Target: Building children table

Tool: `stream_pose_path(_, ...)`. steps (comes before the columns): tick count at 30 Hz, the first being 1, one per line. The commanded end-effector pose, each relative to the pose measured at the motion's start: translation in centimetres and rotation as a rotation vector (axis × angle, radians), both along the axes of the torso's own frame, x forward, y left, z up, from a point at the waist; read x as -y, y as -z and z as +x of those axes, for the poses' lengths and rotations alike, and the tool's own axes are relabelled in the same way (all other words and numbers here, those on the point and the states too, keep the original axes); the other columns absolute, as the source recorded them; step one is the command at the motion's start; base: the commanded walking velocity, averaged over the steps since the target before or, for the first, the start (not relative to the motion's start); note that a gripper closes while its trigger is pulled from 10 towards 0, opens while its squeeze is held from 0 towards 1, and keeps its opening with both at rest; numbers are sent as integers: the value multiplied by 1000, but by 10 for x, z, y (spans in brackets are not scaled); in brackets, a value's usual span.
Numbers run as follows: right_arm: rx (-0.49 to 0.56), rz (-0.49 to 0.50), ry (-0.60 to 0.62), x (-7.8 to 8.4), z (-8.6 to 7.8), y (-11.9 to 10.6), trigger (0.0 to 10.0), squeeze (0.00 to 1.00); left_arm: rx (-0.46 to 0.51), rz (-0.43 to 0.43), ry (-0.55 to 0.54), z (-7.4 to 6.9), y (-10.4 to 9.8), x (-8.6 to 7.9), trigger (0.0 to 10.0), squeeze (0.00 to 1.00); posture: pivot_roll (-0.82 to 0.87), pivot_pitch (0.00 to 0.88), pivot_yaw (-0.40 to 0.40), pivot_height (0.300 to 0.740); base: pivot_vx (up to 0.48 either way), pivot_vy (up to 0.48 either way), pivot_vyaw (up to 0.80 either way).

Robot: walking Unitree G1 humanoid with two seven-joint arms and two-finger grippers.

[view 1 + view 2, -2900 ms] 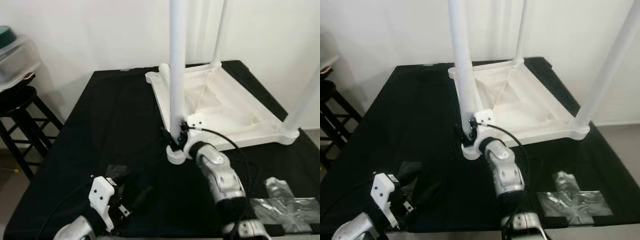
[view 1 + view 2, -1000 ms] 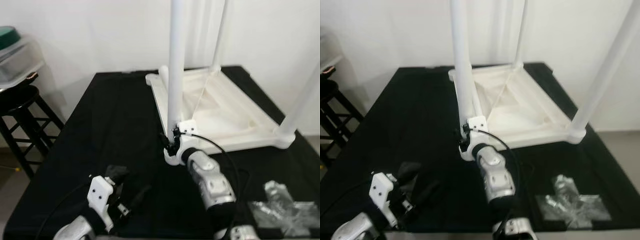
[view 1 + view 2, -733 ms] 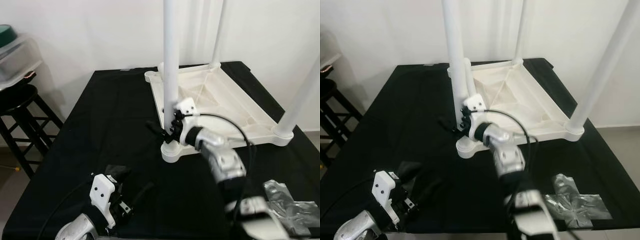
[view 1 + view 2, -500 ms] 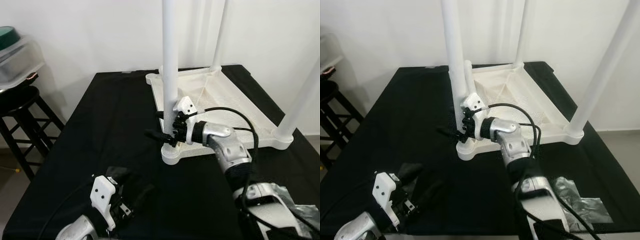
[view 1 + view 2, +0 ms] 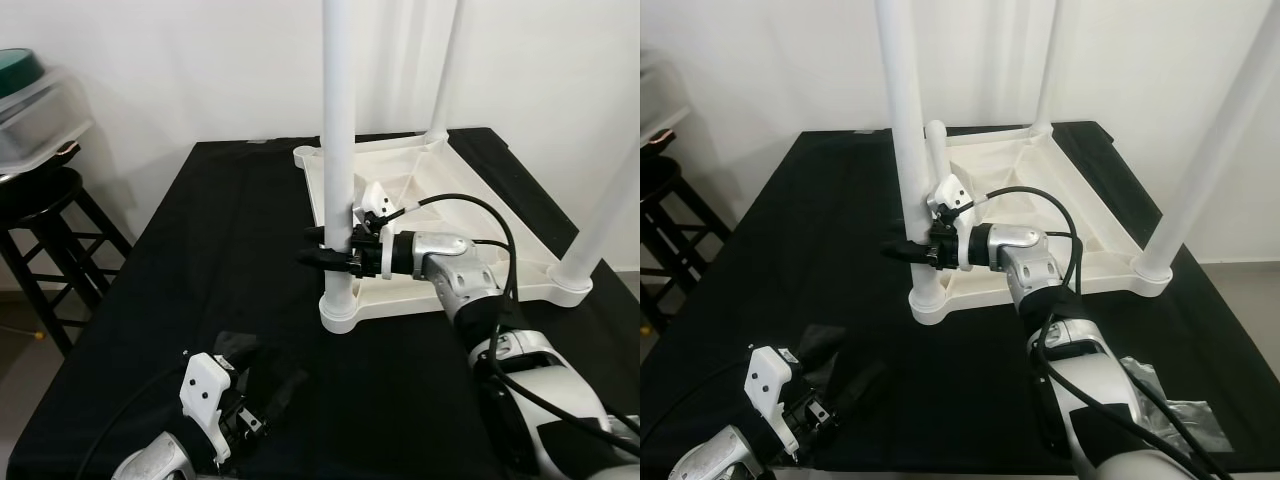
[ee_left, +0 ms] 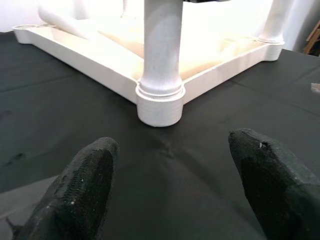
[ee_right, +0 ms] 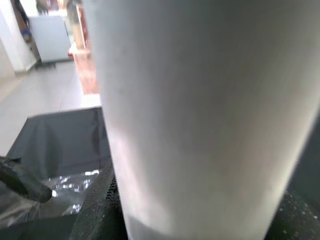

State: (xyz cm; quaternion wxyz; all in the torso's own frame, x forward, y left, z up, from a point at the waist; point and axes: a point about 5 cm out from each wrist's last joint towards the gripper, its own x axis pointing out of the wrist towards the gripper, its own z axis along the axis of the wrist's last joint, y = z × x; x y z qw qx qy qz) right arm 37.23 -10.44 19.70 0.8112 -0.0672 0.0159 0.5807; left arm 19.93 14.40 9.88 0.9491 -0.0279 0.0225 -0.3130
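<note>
Our right gripper [image 5: 322, 257] reaches across at mid-height and has its two black fingers closed around the nearest white table leg [image 5: 338, 120], one finger on each side of the tube; in the right wrist view the leg [image 7: 200, 115] crowds the lens, with a dark fingertip [image 7: 20, 182] just beside it. Below that grip, the leg runs down into its round socket [image 5: 341, 310] at the near corner of the upturned white tabletop [image 5: 470, 235], which lies underside up on the black table [image 5: 200, 260]. Beyond the gripper, another leg [image 5: 441, 70] rises at the far corner, and a third leg [image 5: 1215, 150] stands off to the gripper's right.

Our left gripper [image 6: 170, 185] hovers low over the black cloth, nearer to us than the gripped leg, its fingers [image 6: 82, 190] spread apart and holding nothing; the leg socket sits just ahead between them, not touching. Crinkled clear plastic [image 5: 1185, 420] lies near our right elbow. A dark stool [image 5: 45, 215] stands well out past the left arm.
</note>
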Motion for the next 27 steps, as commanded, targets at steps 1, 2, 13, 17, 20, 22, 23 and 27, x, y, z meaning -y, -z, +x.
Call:
stream_pose_path(1, -54, -12, -8, 1, -7, 20, 0, 0, -10, 14, -5, -2, 3, -2, 10000, 0, -44, 37, 44, 740, 0, 0, 0)
stream_pose_path(2, -54, -12, -8, 1, -7, 20, 0, 0, -10, 14, -5, -2, 3, -2, 10000, 0, -44, 37, 44, 740, 0, 0, 0)
stream_pose_path(13, -178, -11, 892, -23, -83, 104, 0, 0, -20, 17, 7, -4, 1, -8, 10000, 0, -65, 64, 75, 740, 0, 0, 0)
stream_pose_path(17, -86, -23, 885, -9, -59, 86, 0, 0, -24, 11, 16, -3, 2, -8, 10000, 0, -67, 55, 65, 740, 0, 0, 0)
stream_pose_path(20, -88, -25, 896, -9, -53, 83, 0, 0, -21, 13, 12, -2, 2, -7, 10000, 0, -62, 50, 63, 740, 0, 0, 0)
stream_pose_path(22, -85, -34, 903, -8, -49, 80, 4863, 0, -16, 18, 1, -2, 1, -8, 10000, 0, -59, 46, 64, 740, 0, 0, 0)
stream_pose_path(23, -65, -33, 896, -9, -42, 66, 10000, 1000, -10, 19, -12, -1, 1, -8, 10000, 0, -59, 40, 60, 740, 0, 0, 0)
stream_pose_path(27, -43, 14, 788, -15, -33, 50, 10000, 1000, -10, 17, -10, 1, 1, -7, 10000, 0, -60, 39, 58, 740, 0, 0, 0)
